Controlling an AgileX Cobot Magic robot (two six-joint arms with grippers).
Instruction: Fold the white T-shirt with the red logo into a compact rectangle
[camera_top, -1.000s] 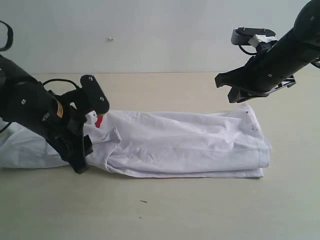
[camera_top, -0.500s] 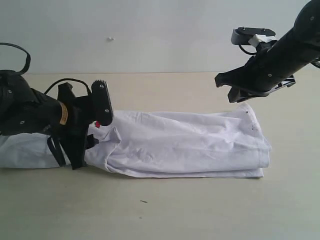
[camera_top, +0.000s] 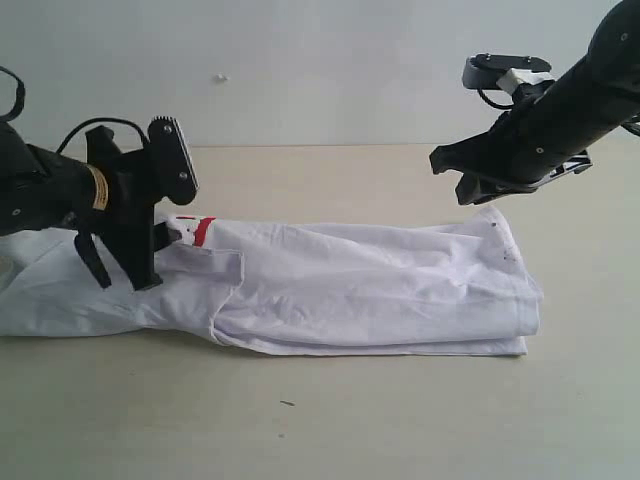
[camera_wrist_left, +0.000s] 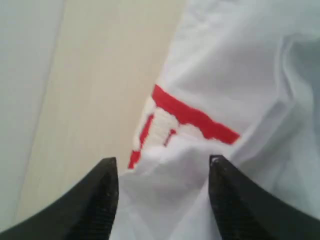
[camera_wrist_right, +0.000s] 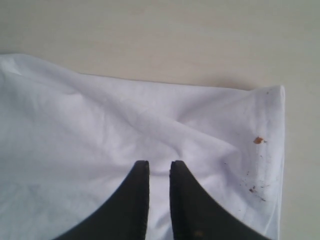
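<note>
The white T-shirt (camera_top: 380, 285) lies from 9 to 3 o'clock on the worktop (camera_top: 400, 400), folded into a long narrow band; the crosswise folds seem left to do. The left pincer (camera_wrist_left: 163, 200) hovers open above the cloth beside the red logo (camera_top: 203, 231). The right pincer (camera_wrist_right: 159, 172), nearly together and empty, hovers at 3 o'clock.

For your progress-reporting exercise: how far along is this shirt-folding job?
Done: the white T-shirt lies folded lengthwise into a long strip. In hand: the left gripper, open, is at the red logo end; the right gripper, nearly shut and empty, hangs above the other end. Left: folding the strip crosswise.
</note>
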